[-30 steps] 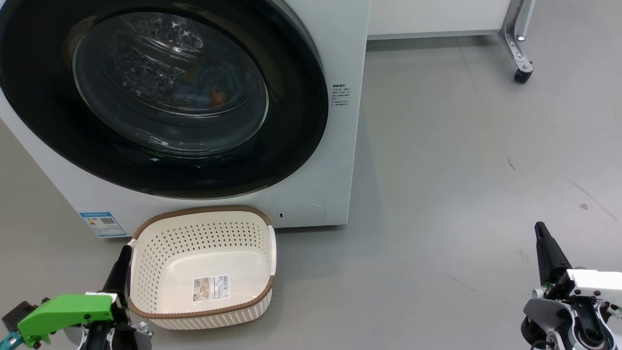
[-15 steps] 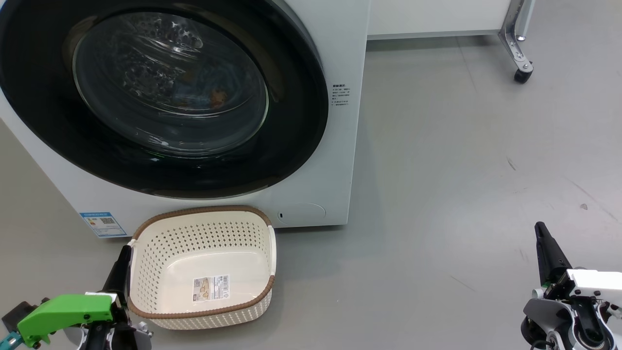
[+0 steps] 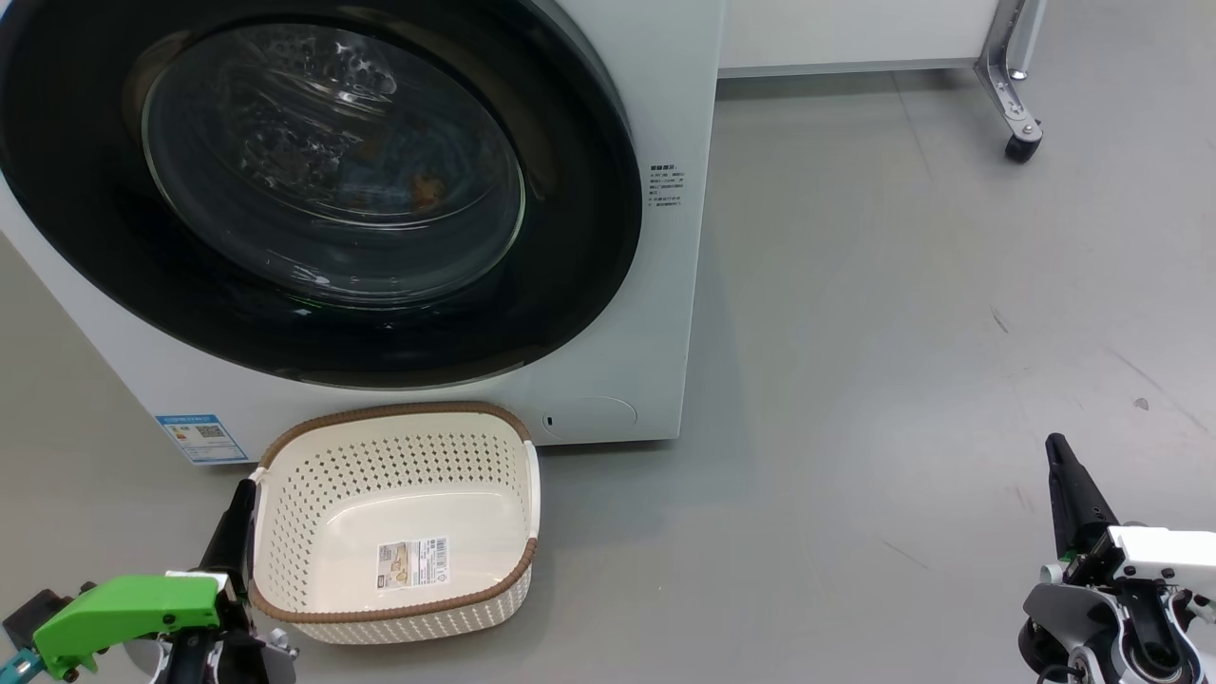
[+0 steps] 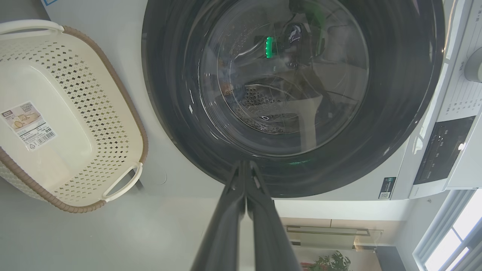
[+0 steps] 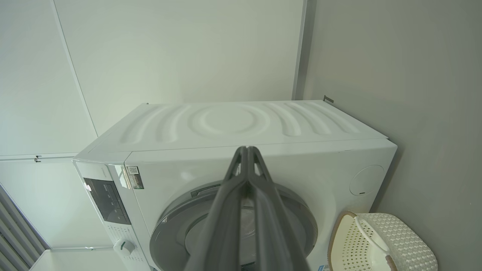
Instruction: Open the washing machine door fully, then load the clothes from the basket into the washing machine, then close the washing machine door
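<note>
While both arms hang low at the bottom corners of the head view, the washing machine door (image 3: pixel 323 190) sits shut, its glossy black rim flush against the white front of the washing machine (image 3: pixel 665 95). Through the bulging glass a patch of the clothes (image 3: pixel 425 190) can be made out inside the drum (an orange-brown spot against dim blue fabric; the rest is lost in reflections).

On the grey floor (image 3: pixel 902 332), the basket (image 3: pixel 389 410) stands just in front of the machine's lower edge, beneath the door. It is upright, and a barcode label (image 3: pixel 411 560) shows on its bare bottom. A blue sticker (image 3: pixel 201 437) marks the machine's lower corner to the basket's left.

The left pincer (image 3: pixel 249 486) has its two dark fingers pressed together with nothing between them. Its tip lies right by the basket's left rim, though whether it touches I cannot tell. In its own wrist view the left pincer (image 4: pixel 244 163) points at the lower stretch of the door's black rim, with the basket (image 4: pixel 124 101) off to one side.

The right pincer (image 3: pixel 1054 446) is likewise fully closed and empty, well apart from the machine over open floor. In its own wrist view the right pincer (image 5: pixel 246 148) points toward the machine's front, with the control panel (image 5: pixel 107 201) to one side.
</note>
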Motion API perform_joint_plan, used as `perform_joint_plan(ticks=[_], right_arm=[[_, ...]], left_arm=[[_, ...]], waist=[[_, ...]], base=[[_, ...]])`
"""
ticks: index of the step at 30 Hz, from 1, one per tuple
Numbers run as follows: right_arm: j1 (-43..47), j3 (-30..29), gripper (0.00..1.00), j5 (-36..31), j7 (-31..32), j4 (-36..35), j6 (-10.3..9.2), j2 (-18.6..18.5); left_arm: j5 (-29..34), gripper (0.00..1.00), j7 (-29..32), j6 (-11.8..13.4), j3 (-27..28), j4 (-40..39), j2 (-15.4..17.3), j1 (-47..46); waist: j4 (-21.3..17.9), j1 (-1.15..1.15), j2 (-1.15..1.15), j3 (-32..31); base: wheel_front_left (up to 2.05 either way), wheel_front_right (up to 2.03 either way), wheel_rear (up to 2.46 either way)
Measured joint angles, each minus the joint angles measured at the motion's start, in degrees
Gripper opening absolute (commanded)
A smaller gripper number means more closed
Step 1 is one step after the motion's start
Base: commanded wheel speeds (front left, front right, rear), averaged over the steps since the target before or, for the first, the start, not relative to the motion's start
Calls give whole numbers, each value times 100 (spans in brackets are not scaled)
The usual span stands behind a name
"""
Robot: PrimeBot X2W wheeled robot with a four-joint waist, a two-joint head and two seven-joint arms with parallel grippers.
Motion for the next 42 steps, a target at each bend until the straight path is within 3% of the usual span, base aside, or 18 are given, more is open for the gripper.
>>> perform_joint_plan(ticks=[42], right_arm=[[0, -14, 0, -1, 15, -1, 0, 3]], left_arm=[[7, 0, 42, 0, 12, -1, -2, 0]], waist=[[0, 0, 0, 0]], base=[[0, 0, 0]])
